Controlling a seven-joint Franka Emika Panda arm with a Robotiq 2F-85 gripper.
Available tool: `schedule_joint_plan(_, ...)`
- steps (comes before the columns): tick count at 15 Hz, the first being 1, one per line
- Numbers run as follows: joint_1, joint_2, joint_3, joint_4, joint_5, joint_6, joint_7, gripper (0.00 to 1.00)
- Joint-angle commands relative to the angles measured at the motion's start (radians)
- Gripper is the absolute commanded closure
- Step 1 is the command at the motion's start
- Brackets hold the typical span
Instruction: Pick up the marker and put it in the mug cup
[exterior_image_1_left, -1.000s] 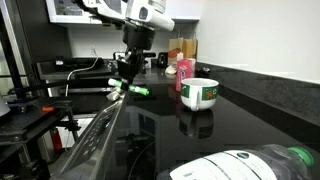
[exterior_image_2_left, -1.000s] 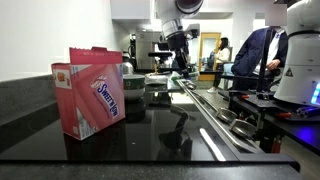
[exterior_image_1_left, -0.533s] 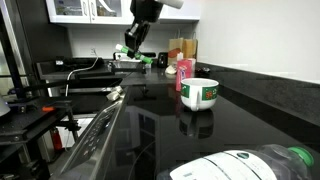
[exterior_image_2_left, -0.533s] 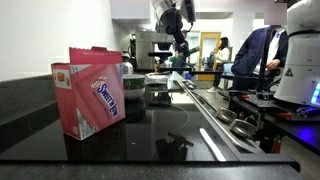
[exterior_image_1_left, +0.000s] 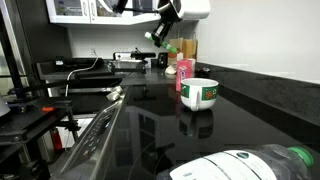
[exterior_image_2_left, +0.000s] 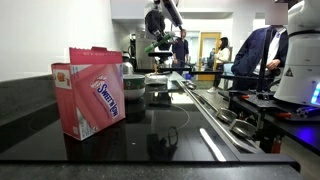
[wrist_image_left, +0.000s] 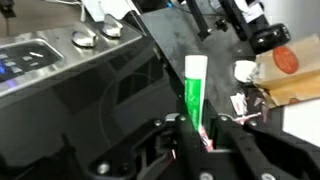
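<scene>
My gripper (wrist_image_left: 196, 128) is shut on the light-green marker (wrist_image_left: 194, 85), which sticks out from between the fingers in the wrist view. In both exterior views the gripper (exterior_image_1_left: 160, 36) (exterior_image_2_left: 157, 38) hangs high above the black counter, with the green marker (exterior_image_1_left: 157, 33) at its tip. The white mug cup (exterior_image_1_left: 199, 93) with green print stands on the counter, below and in front of the gripper. In an exterior view the mug (exterior_image_2_left: 134, 82) is partly hidden behind the pink carton.
A pink container (exterior_image_1_left: 184, 72) stands just behind the mug. A pink carton (exterior_image_2_left: 93, 91) stands near the camera. A large green-capped bottle (exterior_image_1_left: 262, 163) lies at the front. A dark stovetop with knobs (wrist_image_left: 60, 55) lies under the wrist. A person (exterior_image_2_left: 262, 55) stands in the background.
My gripper has lifted the marker off the counter, risen well above it and swung over toward the mug's side. The mug and pink container have not moved.
</scene>
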Motion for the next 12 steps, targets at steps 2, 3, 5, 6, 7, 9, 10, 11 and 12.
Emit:
schedule_joint_plan(2, -0.028, 0.105, -0.006, 0.091, 0.2, -0.04, 0.109, 0.95)
schedule_joint_plan(3, -0.031, 0.123, -0.008, 0.099, 0.237, -0.041, 0.141, 0.95)
schedule_joint_plan(5, -0.031, 0.151, -0.015, 0.11, 0.287, -0.04, 0.221, 0.95)
schedule_joint_plan(6, -0.031, 0.161, -0.018, 0.11, 0.305, -0.045, 0.26, 0.95)
schedule_joint_plan(7, -0.03, 0.167, -0.021, 0.108, 0.323, -0.042, 0.301, 0.95)
schedule_joint_plan(9, -0.031, 0.175, -0.028, 0.094, 0.362, -0.032, 0.375, 0.95)
schedule_joint_plan(10, -0.034, 0.179, -0.031, 0.09, 0.384, -0.028, 0.388, 0.95)
schedule_joint_plan(11, -0.036, 0.186, -0.035, 0.09, 0.402, -0.027, 0.405, 0.95)
schedule_joint_plan(12, -0.039, 0.191, -0.04, 0.086, 0.422, -0.025, 0.416, 0.95)
